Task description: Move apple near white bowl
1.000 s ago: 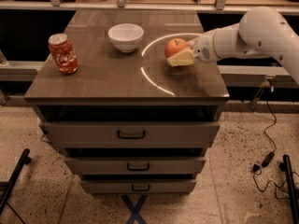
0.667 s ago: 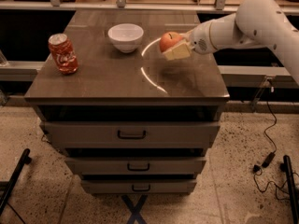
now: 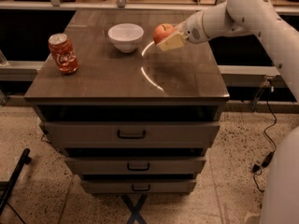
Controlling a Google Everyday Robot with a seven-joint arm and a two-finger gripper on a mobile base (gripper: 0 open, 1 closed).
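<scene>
The red-orange apple (image 3: 162, 32) is held in my gripper (image 3: 167, 37), lifted a little above the dark cabinet top (image 3: 112, 73). My gripper reaches in from the right on a white arm and is shut on the apple. The white bowl (image 3: 125, 36) stands on the top just left of the apple, a short gap between them.
A red soda can (image 3: 63, 53) stands upright near the left edge of the top. The cabinet has three drawers (image 3: 131, 134) below. A shelf rail runs behind the top. A black cable (image 3: 267, 134) lies on the floor at right.
My gripper has lifted the apple off the top and carried it left and back toward the bowl. The bowl and can have not moved.
</scene>
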